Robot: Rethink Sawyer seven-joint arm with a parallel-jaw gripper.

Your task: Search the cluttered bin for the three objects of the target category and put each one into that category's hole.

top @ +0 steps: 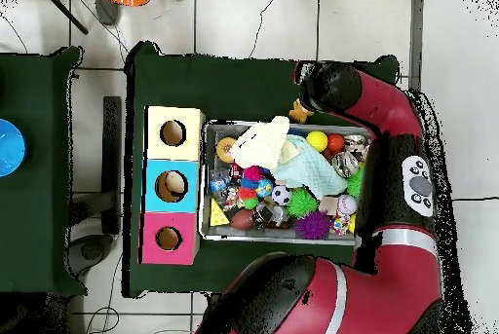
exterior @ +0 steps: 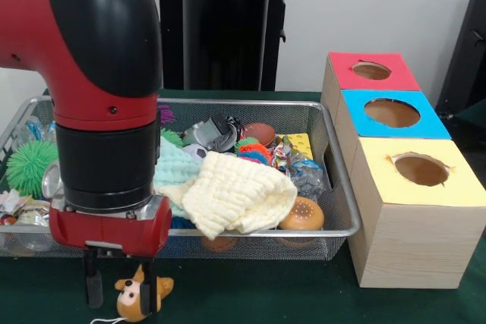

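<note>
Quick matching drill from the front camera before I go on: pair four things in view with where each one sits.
Things:
1. monkey toy
2. cream cloth
3. green spiky ball
4. yellow-topped box

Places:
A. in the bin, left end
B. on the green table, outside the bin, by the gripper
C. nearest of the three boxes, right of the bin
D. draped over the clutter mid-bin

Pairs: 1-B, 2-D, 3-A, 4-C

The robot's glossy red arm [exterior: 45, 28] bends through a rounded black elbow cap [exterior: 106, 24], with small dark screws dotting the red casing. Below sits a thick matte black cylindrical wrist [exterior: 106, 165] and a red flange plate [exterior: 110, 229]. From above, a grey oval button panel [top: 419, 182] marks one link.
</note>
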